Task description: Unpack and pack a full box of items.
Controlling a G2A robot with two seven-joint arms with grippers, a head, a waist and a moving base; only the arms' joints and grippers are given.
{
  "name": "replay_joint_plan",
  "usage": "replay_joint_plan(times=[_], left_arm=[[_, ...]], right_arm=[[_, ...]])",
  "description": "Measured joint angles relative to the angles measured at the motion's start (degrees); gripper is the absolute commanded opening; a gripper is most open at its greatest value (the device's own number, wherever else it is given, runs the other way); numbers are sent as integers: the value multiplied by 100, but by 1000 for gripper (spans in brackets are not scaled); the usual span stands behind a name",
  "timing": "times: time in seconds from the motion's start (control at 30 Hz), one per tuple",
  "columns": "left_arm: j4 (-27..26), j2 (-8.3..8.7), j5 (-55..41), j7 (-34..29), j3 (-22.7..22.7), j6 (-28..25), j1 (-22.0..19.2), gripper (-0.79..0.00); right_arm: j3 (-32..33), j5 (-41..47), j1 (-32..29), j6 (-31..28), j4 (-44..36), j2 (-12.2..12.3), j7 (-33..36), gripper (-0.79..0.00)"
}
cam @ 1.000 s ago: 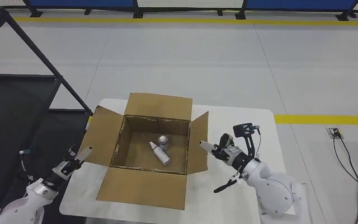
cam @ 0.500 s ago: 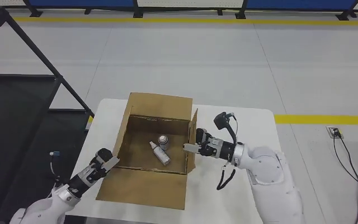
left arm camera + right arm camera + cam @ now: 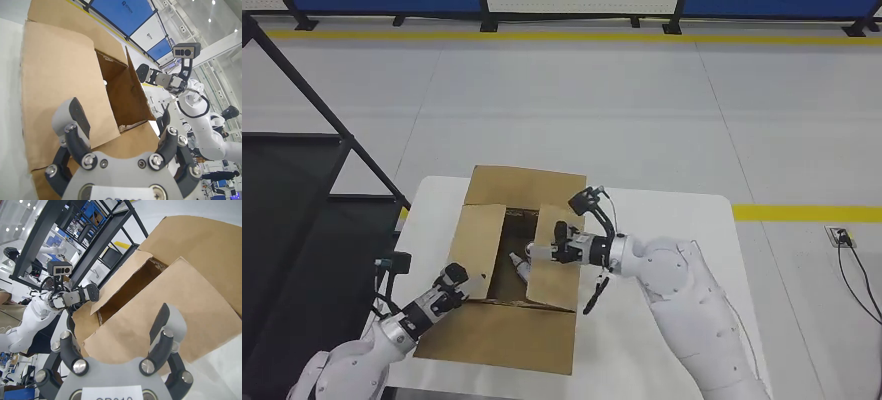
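Cardboard box (image 3: 542, 300) sits mid white table (image 3: 672, 220), top partly shut. Left side flap (image 3: 477, 245) is folded down nearly flat over the opening. Right side flap (image 3: 560, 270) is folded inward too but tilted, not flat. A dark gap is left between the two. Far flap (image 3: 527, 185) is open and leans away from the robot. Near flap (image 3: 497, 335) is open and lies out toward the table's front edge. Through the gap, a small white bottle (image 3: 514, 262) lies on the box floor; the rounded end of an upright can shows beside it. Left gripper (image 3: 454, 277) is at the near corner of the left side flap, over the fold by the near flap. Its jaws are spread wide and hold nothing, and in the left wrist view one finger pad (image 3: 79, 113) sits just above the cardboard. Right gripper (image 3: 539, 252) is on the right side flap, at the edge facing the gap. Its jaws are also wide apart and clamp nothing. In the right wrist view one finger (image 3: 160, 319) lies on the flap's outer face, while the other is partly hidden past the flap's edge. The two grippers face each other across the gap, well apart.
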Motion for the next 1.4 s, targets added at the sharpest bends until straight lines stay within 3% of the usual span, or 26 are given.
replay_joint_plan(times=[0.43,0.87,1.0,1.17,1.4], left_arm=[[238,-13,167,129,171,304,-201,0],[150,-12,94,224,140,272,-176,0],[-80,10,-129,272,-155,152,-30,0],[-249,75,-492,173,-943,-78,329,0],[204,219,-898,-978,-2098,-583,902,0]], right_arm=[[-846,-648,543,648,525,-128,-374,0],[-1203,-927,735,1133,685,-187,-367,0],[-1143,-933,703,1060,578,-159,-437,0],[-930,-998,517,962,201,-71,-522,0],[-624,-1096,228,841,-333,54,-612,0]])
